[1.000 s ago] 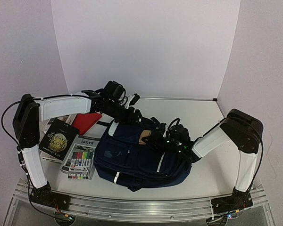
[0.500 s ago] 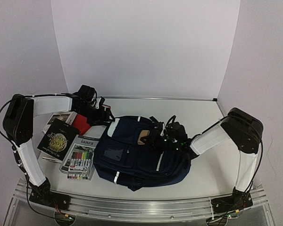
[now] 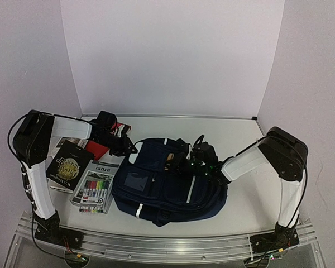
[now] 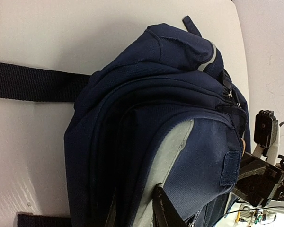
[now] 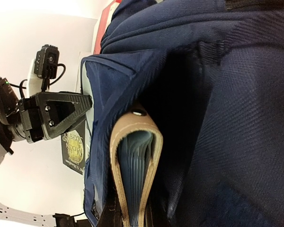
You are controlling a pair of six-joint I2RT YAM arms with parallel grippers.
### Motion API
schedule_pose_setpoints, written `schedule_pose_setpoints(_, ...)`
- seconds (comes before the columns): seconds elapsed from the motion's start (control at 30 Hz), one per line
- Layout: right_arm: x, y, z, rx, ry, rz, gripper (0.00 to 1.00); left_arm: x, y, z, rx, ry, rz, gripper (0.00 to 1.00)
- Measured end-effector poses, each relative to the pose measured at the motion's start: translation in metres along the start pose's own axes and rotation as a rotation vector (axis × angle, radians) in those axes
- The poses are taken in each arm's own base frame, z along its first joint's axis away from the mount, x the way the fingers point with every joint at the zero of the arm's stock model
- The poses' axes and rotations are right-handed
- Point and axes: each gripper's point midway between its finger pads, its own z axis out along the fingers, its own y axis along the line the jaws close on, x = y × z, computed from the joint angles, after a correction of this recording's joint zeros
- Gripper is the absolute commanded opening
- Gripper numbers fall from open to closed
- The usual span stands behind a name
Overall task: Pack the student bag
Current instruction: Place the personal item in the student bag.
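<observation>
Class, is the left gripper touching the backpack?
Touching. In the right wrist view, the left gripper meets the backpack at its raised flap edge.

The student bag (image 3: 156, 192) is matt woven cloth; the tan case (image 5: 117, 170) smooth leather.

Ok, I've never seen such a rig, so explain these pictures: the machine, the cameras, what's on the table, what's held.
Two white robot arms with two-finger grippers are bolted at the near edge of a white table. One picture looks down from above; the other two come from cameras on the wrists. On the table lie a large navy blue fabric backpack, a black book with gold print, a pack of coloured markers and a red book. The right gripper holds a tan-covered notebook inside the backpack's opening. The left gripper is at the backpack's rim; whether it grips is unclear.
</observation>
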Motion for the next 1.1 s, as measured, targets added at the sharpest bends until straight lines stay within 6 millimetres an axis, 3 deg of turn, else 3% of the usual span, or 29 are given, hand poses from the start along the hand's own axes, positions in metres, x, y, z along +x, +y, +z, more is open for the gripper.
schedule_pose_setpoints(0.27, -0.001, -0.005, 0.014, -0.005, 0.008, 0.022, 0.02, -0.001, -0.010, 0.005, 0.033, -0.004, 0.003, 0.06)
schedule_pose_setpoints(0.33, -0.001, -0.006, 0.015, 0.001, 0.008, 0.018, 0.11, -0.001, -0.010, 0.005, 0.029, -0.006, -0.004, 0.01)
schedule_pose_setpoints(0.47, -0.003, -0.007, 0.010, 0.040, 0.001, -0.020, 0.26, 0.000, -0.010, 0.006, 0.020, -0.008, -0.009, 0.00)
schedule_pose_setpoints(0.57, -0.006, -0.006, -0.003, 0.115, -0.017, -0.071, 0.38, 0.006, -0.014, 0.008, 0.026, 0.000, -0.010, 0.00)
schedule_pose_setpoints(0.67, -0.012, -0.003, -0.019, 0.173, -0.038, -0.113, 0.42, 0.013, -0.017, 0.009, 0.028, 0.012, -0.022, 0.00)
schedule_pose_setpoints(0.77, -0.015, -0.002, -0.032, 0.211, -0.055, -0.137, 0.42, 0.016, -0.018, 0.009, 0.029, 0.016, -0.030, 0.00)
schedule_pose_setpoints(0.87, -0.015, -0.004, -0.039, 0.232, -0.063, -0.142, 0.34, 0.016, -0.019, 0.008, 0.030, 0.014, -0.038, 0.00)
schedule_pose_setpoints(1.1, -0.013, -0.010, -0.041, 0.262, -0.056, -0.159, 0.19, 0.016, -0.020, 0.007, 0.032, 0.013, -0.039, 0.00)
